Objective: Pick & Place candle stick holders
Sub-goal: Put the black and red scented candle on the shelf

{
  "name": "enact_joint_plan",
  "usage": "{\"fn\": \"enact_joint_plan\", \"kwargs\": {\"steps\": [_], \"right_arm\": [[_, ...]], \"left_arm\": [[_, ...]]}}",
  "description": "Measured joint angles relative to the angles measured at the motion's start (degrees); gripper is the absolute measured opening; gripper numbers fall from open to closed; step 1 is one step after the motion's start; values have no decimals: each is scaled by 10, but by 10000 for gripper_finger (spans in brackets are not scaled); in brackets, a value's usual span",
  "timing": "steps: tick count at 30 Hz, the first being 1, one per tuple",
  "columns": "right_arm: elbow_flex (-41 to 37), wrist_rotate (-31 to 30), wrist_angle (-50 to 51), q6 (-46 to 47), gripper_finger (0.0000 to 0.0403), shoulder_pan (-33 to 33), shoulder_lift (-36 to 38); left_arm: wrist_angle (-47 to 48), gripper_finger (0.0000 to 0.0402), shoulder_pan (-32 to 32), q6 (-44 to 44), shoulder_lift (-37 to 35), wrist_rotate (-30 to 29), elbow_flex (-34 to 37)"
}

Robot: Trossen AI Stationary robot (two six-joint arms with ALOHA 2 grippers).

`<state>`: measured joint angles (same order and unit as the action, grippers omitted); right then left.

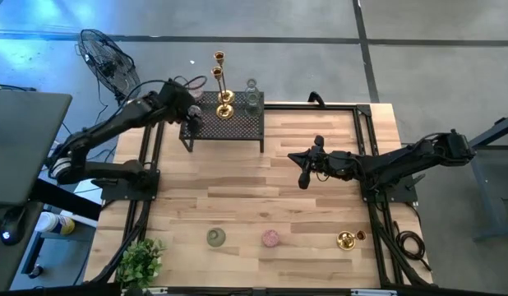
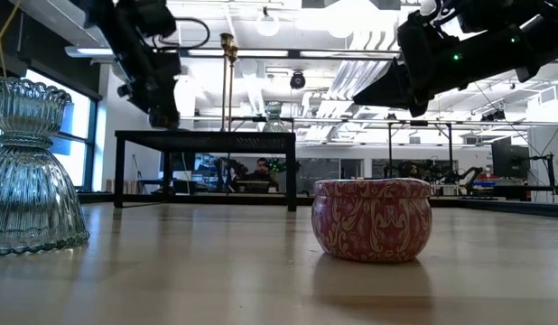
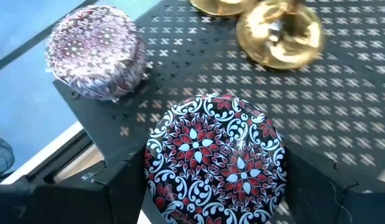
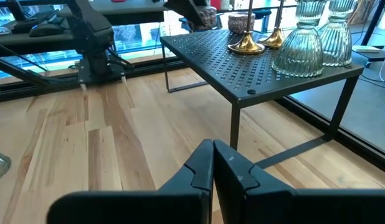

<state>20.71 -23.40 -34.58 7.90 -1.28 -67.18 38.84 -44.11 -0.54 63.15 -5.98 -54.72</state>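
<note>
High view, left to right. Left gripper (image 1: 191, 117) is at the upper left, over the left end of the black mesh rack (image 1: 246, 125). Left wrist view: jaws are spread wide around a round floral tin holder (image 3: 215, 160) in red, white and black; a pink patterned round holder (image 3: 96, 51) sits beside it at the rack corner, gold bases (image 3: 280, 38) further in. Whether the tin is already resting on the mesh cannot be told.

Judged step: placing the tin on the rack. It should be seated flat, clear of the pink holder and the edge, then released with a straight vertical retreat.

Two tall gold candlesticks (image 1: 222, 86) and pale glass holders (image 1: 251, 97) stand at top centre. Along the lower edge are a green glass holder (image 1: 216, 238), a pink tin (image 1: 270, 238) and a squat gold holder (image 1: 346, 240).

Right gripper (image 1: 304, 175) is parked right of centre, fingers pressed together, empty.
</note>
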Motion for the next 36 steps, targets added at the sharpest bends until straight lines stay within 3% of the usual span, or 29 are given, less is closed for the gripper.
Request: {"fn": "enact_joint_plan", "kwargs": {"steps": [19, 36], "right_arm": [[0, 0, 0, -3, 1, 0, 0], [0, 0, 1, -4, 2, 0, 0]], "left_arm": [[-50, 289, -36, 18, 42, 14, 0], [-68, 289, -36, 18, 68, -21, 0]]}}
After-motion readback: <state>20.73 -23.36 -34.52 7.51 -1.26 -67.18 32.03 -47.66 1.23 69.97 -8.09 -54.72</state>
